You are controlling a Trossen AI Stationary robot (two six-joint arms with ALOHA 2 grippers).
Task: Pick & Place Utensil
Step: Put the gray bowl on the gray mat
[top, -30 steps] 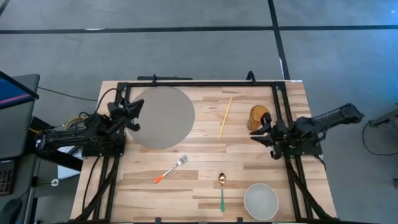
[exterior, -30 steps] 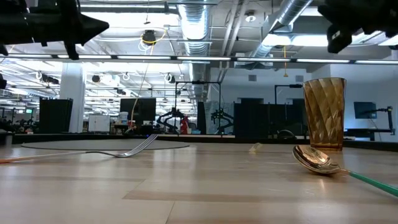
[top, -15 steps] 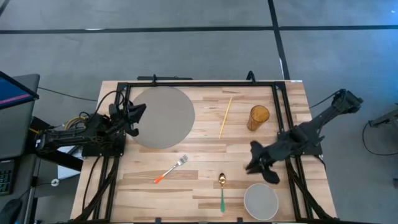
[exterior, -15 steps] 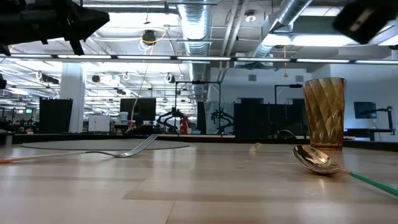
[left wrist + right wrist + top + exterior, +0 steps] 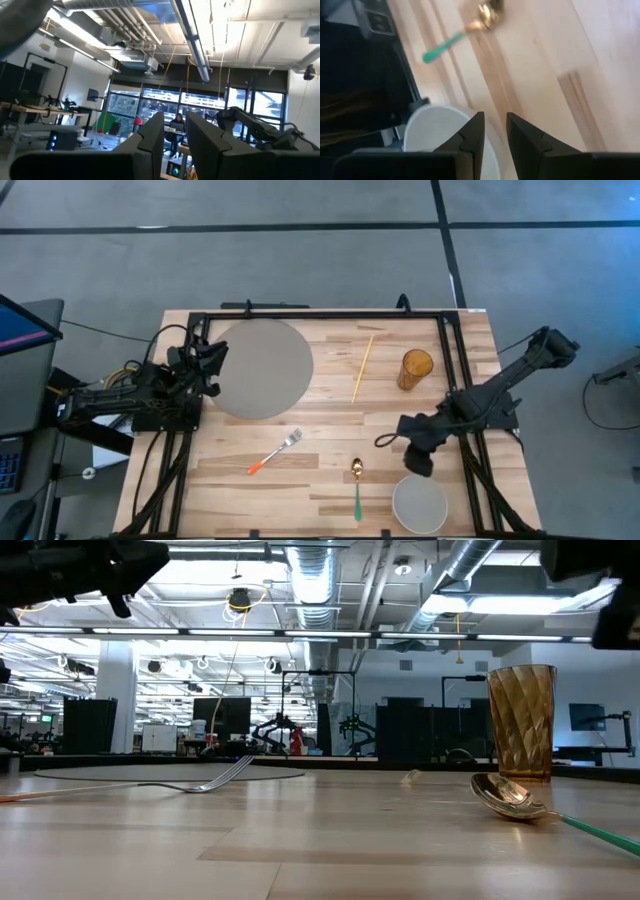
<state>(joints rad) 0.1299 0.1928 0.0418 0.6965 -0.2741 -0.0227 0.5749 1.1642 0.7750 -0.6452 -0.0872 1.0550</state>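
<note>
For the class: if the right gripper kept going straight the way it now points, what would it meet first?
Hard to say: the right gripper is above the table near the spoon and the white bowl, but depth is unclear, so it might reach bare tabletop first.

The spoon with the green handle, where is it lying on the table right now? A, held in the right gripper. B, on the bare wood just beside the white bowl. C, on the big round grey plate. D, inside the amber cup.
B: the high view shows the spoon flat on the wooden table, next to the white bowl, with the right gripper above the table nearby and holding nothing.
</note>
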